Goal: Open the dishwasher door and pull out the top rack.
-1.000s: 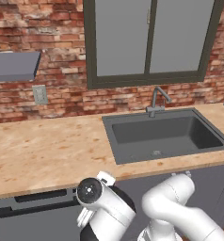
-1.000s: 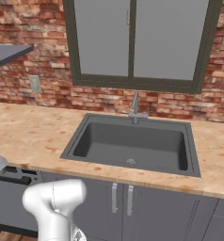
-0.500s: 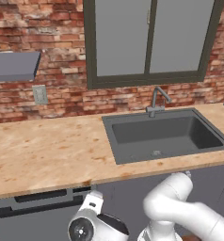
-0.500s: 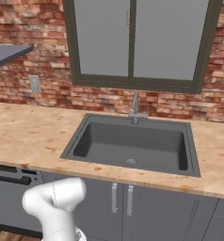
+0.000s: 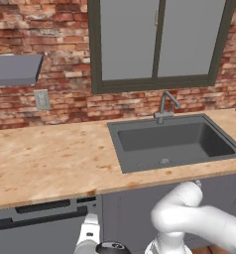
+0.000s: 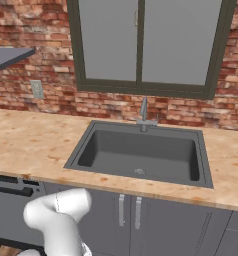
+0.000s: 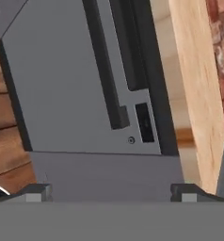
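We are looking at the dishwasher door sitting shut under the left part of the counter, facing out toward the near side of the room, its flat dark grey panel standing upright. Its long black bar handle is running left to right just below the counter edge, with the black slot strip lying parallel above it. In the right base view the door is showing at the lower left, beside the grey cabinet doors under the sink. Our hand view is rolled, so the door is appearing turned on its side, with the handle running up and down the frame and ending near the middle. We are holding the end effector spread wide, its two dark tips far apart and pinching nothing, facing the door panel just short of the handle's end. The white arm is bending low in front of the cabinets.
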Motion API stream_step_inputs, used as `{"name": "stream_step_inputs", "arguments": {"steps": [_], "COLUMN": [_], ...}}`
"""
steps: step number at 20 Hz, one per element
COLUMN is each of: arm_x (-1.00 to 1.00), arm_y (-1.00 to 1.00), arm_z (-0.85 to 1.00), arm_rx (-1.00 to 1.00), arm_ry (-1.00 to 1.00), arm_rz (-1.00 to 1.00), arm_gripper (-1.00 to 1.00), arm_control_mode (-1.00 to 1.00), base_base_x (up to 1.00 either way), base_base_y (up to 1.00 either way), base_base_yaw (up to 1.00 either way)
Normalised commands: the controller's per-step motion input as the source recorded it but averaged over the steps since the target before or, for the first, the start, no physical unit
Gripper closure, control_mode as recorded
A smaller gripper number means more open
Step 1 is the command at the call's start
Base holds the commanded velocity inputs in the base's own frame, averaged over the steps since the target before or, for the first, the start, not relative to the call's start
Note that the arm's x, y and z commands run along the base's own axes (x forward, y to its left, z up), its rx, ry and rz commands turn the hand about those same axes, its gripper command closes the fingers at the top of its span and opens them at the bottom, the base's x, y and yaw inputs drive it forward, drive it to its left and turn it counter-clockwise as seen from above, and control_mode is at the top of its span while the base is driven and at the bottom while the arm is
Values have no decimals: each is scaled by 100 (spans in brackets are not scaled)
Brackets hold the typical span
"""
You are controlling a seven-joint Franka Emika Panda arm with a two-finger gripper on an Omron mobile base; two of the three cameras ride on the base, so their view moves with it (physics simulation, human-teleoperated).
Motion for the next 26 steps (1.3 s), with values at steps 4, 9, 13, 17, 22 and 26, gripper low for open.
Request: {"name": "stream_step_inputs", "arguments": {"steps": [4, 9, 13, 17, 22, 26], "arm_x": [1, 8, 16, 23, 22, 23], "arm_y": [27, 33, 39, 32, 22, 15], "arm_z": [-25, -19, -15, -16, -23, -25], "arm_rx": [-19, -17, -7, -2, 0, 0], "arm_ry": [-16, -16, -12, -9, -7, -6], "arm_rz": [11, 7, 6, 5, 7, 7], "arm_gripper": [-100, -100, -100, -100, -100, -100], "arm_control_mode": [-100, -100, -100, -100, -100, -100], "base_base_x": [0, 0, 0, 0, 0, 0], "base_base_y": [0, 0, 0, 0, 0, 0], "base_base_yaw": [0, 0, 0, 0, 0, 0]}}
